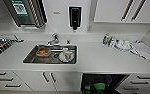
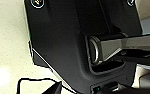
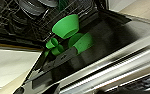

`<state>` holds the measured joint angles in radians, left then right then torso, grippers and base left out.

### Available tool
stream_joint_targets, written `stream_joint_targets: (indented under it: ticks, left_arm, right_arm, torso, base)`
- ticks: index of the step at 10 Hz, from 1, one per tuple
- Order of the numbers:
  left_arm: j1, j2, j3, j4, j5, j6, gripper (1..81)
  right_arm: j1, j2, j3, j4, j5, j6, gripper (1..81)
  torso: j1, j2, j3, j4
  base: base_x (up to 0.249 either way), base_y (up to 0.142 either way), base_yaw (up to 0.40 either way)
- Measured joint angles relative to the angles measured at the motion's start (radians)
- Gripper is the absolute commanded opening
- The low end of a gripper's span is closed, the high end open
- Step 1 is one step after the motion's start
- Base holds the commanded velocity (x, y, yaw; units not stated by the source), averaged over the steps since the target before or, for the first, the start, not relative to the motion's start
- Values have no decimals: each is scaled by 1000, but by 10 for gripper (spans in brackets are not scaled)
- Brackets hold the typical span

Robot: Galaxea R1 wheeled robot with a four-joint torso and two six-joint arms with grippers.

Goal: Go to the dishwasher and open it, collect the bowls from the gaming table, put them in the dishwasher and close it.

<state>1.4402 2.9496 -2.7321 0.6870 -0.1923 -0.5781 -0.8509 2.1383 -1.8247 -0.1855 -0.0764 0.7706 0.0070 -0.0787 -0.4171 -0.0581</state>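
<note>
The dishwasher [image 1: 101,82] stands open under the white counter, right of the sink, and its inside is dark. A lime green bowl [image 3: 66,25] lies tilted in its wire rack [image 3: 21,22], with smaller green pieces [image 3: 52,43] just below it. Green shapes [image 1: 99,86] also show inside the opening in the head view. The lowered door [image 3: 116,67] has a shiny inner face that mirrors the green. Grey dishes [image 3: 32,6] sit deeper in the rack. The gaming table is out of view.
A steel sink [image 1: 31,58] holds used dishes, with a tap [image 1: 54,38] behind it. Bottles and a cloth [image 1: 123,45] lie on the counter at the right. White drawers [image 1: 3,80] and cabinet doors [image 1: 51,78] flank the dishwasher. A black dispenser [image 1: 74,17] hangs on the wall.
</note>
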Motion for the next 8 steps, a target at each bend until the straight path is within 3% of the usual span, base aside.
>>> stream_joint_targets:
  ticks: [1, 3, 6, 8]
  left_arm:
    - [0, 4, -4, -35, -8, -1, 811]
    - [-6, 1, -13, -64, -19, -1, 811]
    - [-9, -4, -22, -68, -19, -1, 811]
    - [-5, -5, -22, -70, -18, -1, 811]
  right_arm:
    - [-29, -9, 1, -2, -3, 0, 811]
    - [-86, -13, 1, -6, -3, -1, 811]
    - [-191, 1, -5, -17, 0, -4, 811]
    - [-270, 52, -41, -26, 2, -5, 811]
  torso:
    - [0, 0, 0, 0]
    - [0, 0, 0, 0]
    - [5, -10, 0, 0]
    - [39, -66, 0, 0]
  base:
    - [0, 0, 0]
    - [0, 0, 0]
    - [0, 0, 0]
    - [0, 0, 0]
